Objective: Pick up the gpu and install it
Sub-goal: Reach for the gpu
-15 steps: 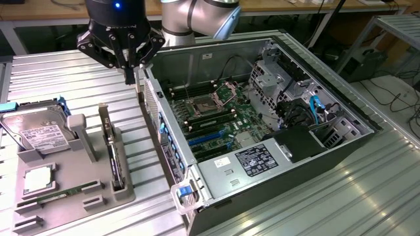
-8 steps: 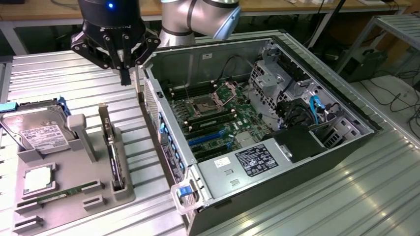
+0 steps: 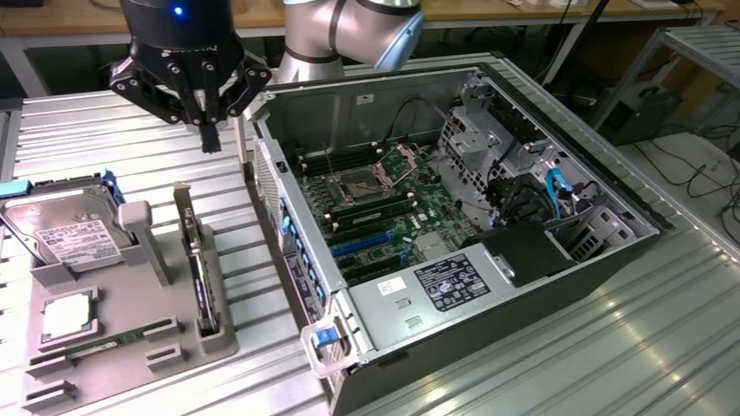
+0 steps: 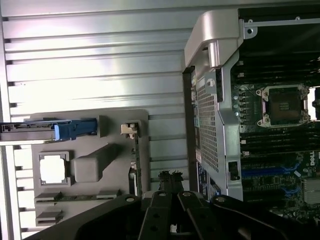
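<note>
The gpu stands on its edge in a slot of the grey holder tray, its silver bracket at the far end. In the wrist view the gpu shows as a thin dark edge with the bracket at one end. My gripper hangs above the ribbed table, beyond the tray's far end and just off the case's wall. Its fingers are shut together with nothing between them, apart from the card.
The open computer case lies at the exterior view's right, its motherboard exposed with blue slots. The tray also holds a hard drive, a square chip and a green memory stick.
</note>
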`<state>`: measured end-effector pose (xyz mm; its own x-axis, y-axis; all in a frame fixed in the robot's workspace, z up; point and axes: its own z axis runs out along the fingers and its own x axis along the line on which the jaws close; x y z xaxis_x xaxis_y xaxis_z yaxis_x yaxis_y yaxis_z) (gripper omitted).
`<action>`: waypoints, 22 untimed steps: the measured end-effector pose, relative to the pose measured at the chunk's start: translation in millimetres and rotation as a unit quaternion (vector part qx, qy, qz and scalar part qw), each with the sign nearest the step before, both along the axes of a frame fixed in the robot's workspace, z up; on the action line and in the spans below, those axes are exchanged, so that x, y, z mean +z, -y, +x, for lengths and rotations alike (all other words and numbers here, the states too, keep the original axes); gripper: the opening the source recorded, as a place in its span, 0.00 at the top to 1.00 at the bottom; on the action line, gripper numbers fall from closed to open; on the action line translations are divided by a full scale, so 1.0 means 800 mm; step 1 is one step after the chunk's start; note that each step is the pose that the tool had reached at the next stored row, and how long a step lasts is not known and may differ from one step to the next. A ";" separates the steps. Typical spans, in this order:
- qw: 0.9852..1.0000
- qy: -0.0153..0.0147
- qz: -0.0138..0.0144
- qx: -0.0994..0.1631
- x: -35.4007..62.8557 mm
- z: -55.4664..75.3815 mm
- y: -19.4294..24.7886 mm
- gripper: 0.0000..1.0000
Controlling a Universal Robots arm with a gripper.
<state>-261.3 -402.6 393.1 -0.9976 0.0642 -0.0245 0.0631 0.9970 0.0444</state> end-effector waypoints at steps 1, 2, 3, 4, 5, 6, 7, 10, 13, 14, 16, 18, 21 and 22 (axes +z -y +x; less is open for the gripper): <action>1.000 0.000 0.000 0.000 0.000 -0.002 0.0001 0.89; 1.000 0.000 0.000 0.000 0.000 -0.004 0.0002 0.89; 1.000 0.000 0.000 0.000 0.000 -0.006 0.0003 0.89; 1.000 0.000 0.000 0.001 0.000 -0.010 0.0004 0.89; 1.000 0.000 0.000 0.001 0.000 -0.012 0.0005 0.89; 1.000 0.000 0.000 0.001 0.000 -0.013 0.0006 0.89; 1.000 0.000 0.000 0.001 0.000 -0.015 0.0008 0.89; 1.000 0.000 0.000 0.001 0.000 -0.022 0.0021 0.89; 1.000 0.000 0.000 0.002 0.000 -0.027 0.0045 0.89; 1.000 0.000 0.000 0.003 0.000 -0.029 0.0057 0.89; 1.000 0.000 0.000 0.003 0.000 -0.033 0.0087 0.89; 1.000 0.000 0.000 0.005 0.000 -0.038 0.0140 0.89; 1.000 0.000 0.000 0.006 0.000 -0.042 0.0200 0.89; 1.000 0.000 0.000 0.006 0.000 -0.044 0.0225 0.89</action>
<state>-296.2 -420.6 392.8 -0.9983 0.0525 -0.0243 0.0514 0.9977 0.0443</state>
